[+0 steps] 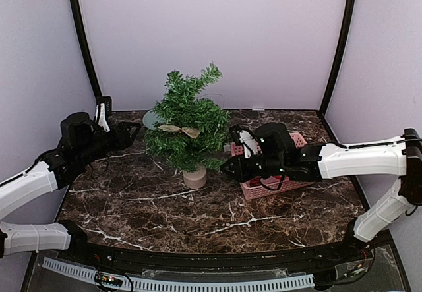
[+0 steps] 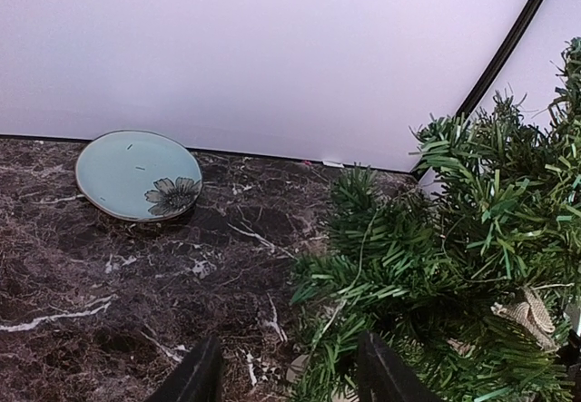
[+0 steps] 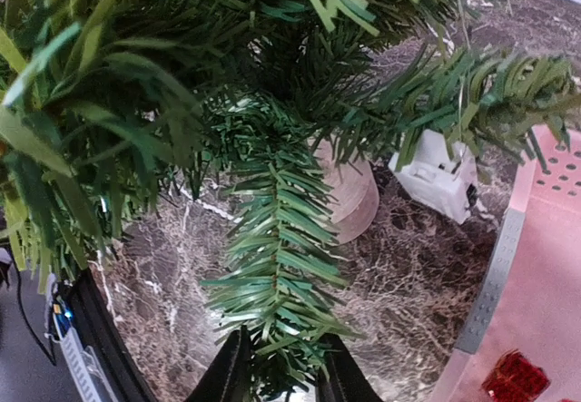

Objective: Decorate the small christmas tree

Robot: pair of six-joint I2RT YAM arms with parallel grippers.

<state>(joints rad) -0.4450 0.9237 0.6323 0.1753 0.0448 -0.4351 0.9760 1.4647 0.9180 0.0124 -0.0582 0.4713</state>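
Leftward, left gripper (image 1: pixel 136 132) spread and empty, blue plate (image 2: pixel 127 171) lying flat behind it, tree (image 1: pixel 188 124) upright at centre on its tan base, burlap bow (image 1: pixel 179 130) on its branches, right gripper (image 3: pixel 283 375) pinching a low branch tip, pink basket (image 1: pixel 260 190) beneath that arm.

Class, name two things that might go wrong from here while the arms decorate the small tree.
The right end effector straddles a low branch of the small green bristly christmas tree; pulling may tip it on its narrow tan base. Shaking might drop the tan burlap bow on its branches.
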